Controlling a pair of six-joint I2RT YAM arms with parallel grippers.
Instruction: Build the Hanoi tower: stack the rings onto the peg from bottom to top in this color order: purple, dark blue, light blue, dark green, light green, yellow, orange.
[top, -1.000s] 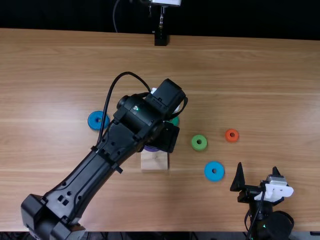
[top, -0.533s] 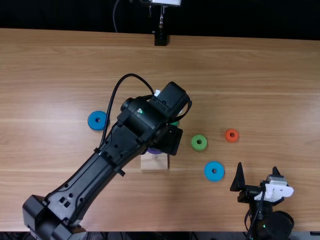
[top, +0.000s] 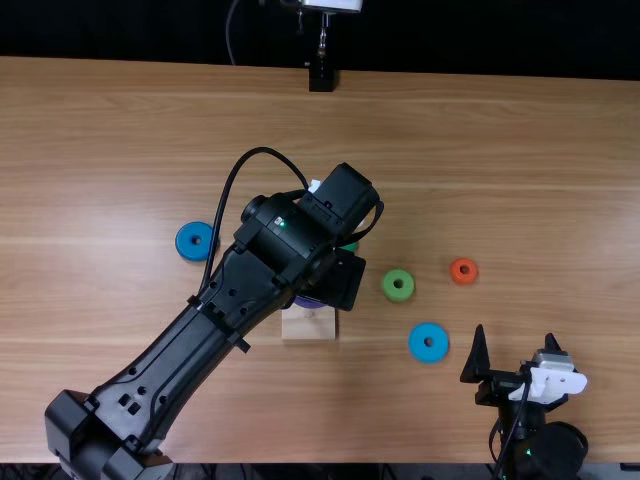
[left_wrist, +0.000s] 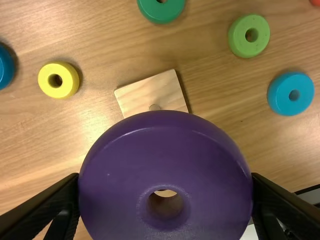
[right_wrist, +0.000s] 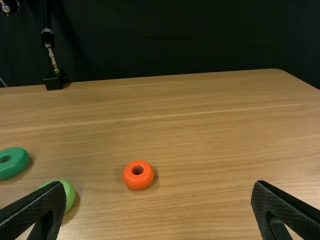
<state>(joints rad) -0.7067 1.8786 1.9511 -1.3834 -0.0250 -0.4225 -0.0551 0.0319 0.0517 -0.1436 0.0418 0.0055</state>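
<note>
The light brown wooden table takes up most of what I can see, its long grain running in pale and darker streaks with a soft sheen. Behind it hangs a plain black backdrop. From the left arm's base, smooth black casings and a looped cable slant up over the table's middle, ending in the left gripper. Its fingers are clamped on opposite sides of the purple ring, a thick, glossy, rounded disc with a round hole, held up above the wood. The right gripper, matte black with a white piece behind it, sits at the near right; its two tapering fingers stand wide apart, and close up they wear a fine mesh-like texture.

Under the purple ring lies the square base, pale bare wood with crisp edges; the ring hides part of it. The other rings lie flat, all smooth and round-holed: the dark blue ring left of the base, the light blue ring to its right, the dark green ring beyond it, the light green ring near the light blue one, the yellow ring, and the plump little orange ring farther right. Smallest is the peg's round wooden tip, just past the purple rim.
</note>
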